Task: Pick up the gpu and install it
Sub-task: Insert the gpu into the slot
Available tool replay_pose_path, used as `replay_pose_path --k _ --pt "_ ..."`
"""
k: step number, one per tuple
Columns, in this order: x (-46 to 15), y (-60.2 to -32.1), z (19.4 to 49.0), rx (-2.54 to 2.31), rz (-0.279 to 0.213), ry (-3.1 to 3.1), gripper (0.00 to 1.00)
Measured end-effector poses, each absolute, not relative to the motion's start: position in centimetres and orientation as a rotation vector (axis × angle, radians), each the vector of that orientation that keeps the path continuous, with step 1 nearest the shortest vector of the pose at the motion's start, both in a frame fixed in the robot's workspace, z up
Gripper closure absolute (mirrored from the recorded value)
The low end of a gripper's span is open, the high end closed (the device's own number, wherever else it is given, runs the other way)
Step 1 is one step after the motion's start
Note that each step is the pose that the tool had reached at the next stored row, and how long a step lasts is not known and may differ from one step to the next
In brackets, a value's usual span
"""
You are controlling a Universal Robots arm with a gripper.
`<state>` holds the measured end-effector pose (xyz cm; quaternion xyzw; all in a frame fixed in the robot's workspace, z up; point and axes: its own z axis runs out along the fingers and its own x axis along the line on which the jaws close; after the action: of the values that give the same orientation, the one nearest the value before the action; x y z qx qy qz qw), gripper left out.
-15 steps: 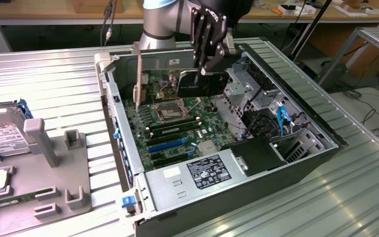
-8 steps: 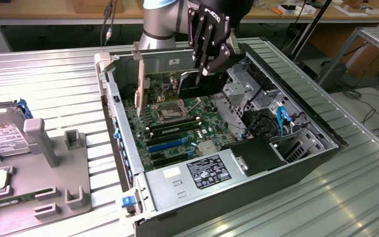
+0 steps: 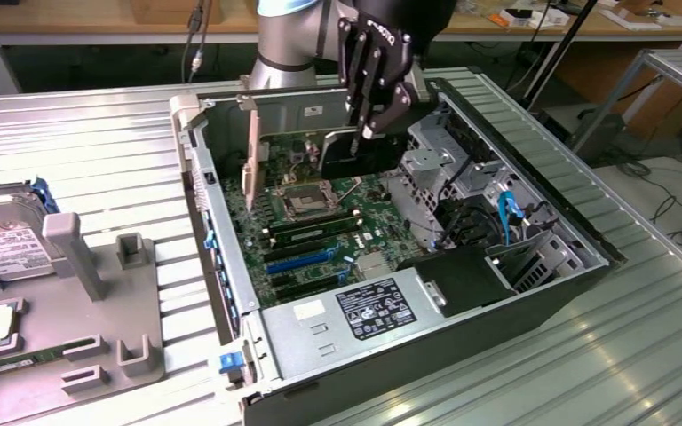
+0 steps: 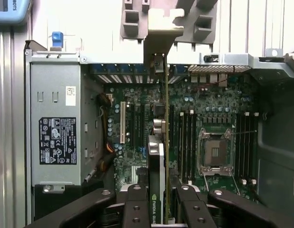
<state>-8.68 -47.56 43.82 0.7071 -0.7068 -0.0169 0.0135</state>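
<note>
I see the gripper (image 3: 365, 131) in the upper middle of the exterior view. Its 2 fingers (image 4: 137, 209) are partly closed and clamp the graphics card (image 4: 156, 164). The card stands on edge over the motherboard (image 3: 317, 209) inside the open computer case (image 3: 217, 235).

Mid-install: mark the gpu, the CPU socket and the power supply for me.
gpu (image 4: 157, 166): wrist view, on its upward-facing edge.
CPU socket (image 4: 216, 152): wrist view, on the open middle.
power supply (image 3: 376, 307): exterior view, on its black label.
</note>
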Motion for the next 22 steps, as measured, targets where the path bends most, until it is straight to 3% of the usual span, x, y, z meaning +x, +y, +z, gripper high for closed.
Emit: replay_pose_path --k 22 --pt "-8.6 -47.2 40.8 2.162 -0.053 -2.246 0.73"
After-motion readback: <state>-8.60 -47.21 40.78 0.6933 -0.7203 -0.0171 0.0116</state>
